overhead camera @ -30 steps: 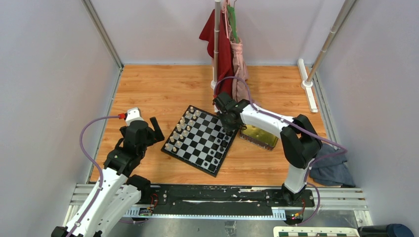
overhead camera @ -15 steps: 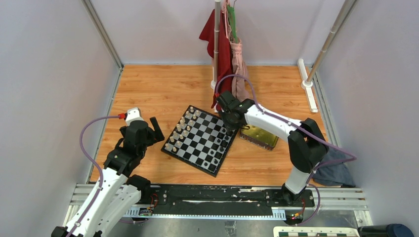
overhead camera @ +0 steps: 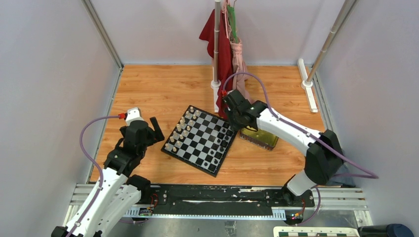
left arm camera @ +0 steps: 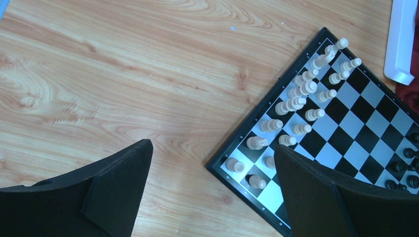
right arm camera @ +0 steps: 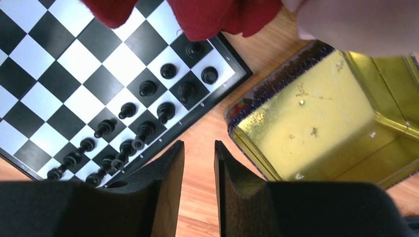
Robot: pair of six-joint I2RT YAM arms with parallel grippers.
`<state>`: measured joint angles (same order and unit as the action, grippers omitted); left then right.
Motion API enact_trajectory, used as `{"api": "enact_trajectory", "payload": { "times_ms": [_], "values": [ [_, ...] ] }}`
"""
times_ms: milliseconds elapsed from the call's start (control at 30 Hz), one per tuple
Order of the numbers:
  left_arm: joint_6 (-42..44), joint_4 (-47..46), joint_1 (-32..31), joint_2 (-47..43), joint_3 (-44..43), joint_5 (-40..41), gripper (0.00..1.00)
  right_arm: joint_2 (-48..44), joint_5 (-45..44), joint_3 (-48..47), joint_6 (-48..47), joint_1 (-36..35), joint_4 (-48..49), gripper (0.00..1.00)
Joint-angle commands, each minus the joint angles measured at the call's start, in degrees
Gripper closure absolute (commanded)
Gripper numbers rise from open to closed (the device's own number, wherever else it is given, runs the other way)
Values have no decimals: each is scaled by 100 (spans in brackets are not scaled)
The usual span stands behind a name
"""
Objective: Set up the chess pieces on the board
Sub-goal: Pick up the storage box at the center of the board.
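The pale wood-grain tabletop (left arm camera: 123, 74) looks smooth; the square chequered board (right arm camera: 59, 64) is glossy; the rectangular gold metal tin (right arm camera: 316, 113) shines.

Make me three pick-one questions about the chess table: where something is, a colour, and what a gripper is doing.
1. Where is the gold tin compared with the chessboard?
A) on top of it
B) beside it, on the wooden table
C) under it

2. What colour are the chess pieces on the chessboard's edge nearest the tin?
A) cream-white
B) black
C) red

3. How is the left gripper?
A) shut on a pawn
B) shut on the tin
C) open, holding nothing

Answers:
1 B: the top view shows the tin on the wood next to the board.
2 B: the right wrist view shows black rows along that edge.
3 C: its jaws stand far apart with nothing held between them.
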<state>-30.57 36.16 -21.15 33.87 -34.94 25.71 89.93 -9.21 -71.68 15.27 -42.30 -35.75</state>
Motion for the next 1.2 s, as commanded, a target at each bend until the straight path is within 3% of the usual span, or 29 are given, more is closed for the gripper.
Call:
{"api": "enact_trajectory", "payload": {
  "times_ms": [0,367,733,1167],
  "values": [
    [25,-52,-56,85,31,16,0,-548,-437,385,110,46,-135,66],
    [-102,19,-56,99,-28,746,0,-1832,-1360,1411,454,399,-134,59],
    [-136,-746,-61,1090,-62,1578,0,-2050,-1106,2173,777,1361,70,59],
    [22,-1076,-162,2444,-908,1612,0,-1580,-1279,1484,812,2264,-435,59]
  ]
}}
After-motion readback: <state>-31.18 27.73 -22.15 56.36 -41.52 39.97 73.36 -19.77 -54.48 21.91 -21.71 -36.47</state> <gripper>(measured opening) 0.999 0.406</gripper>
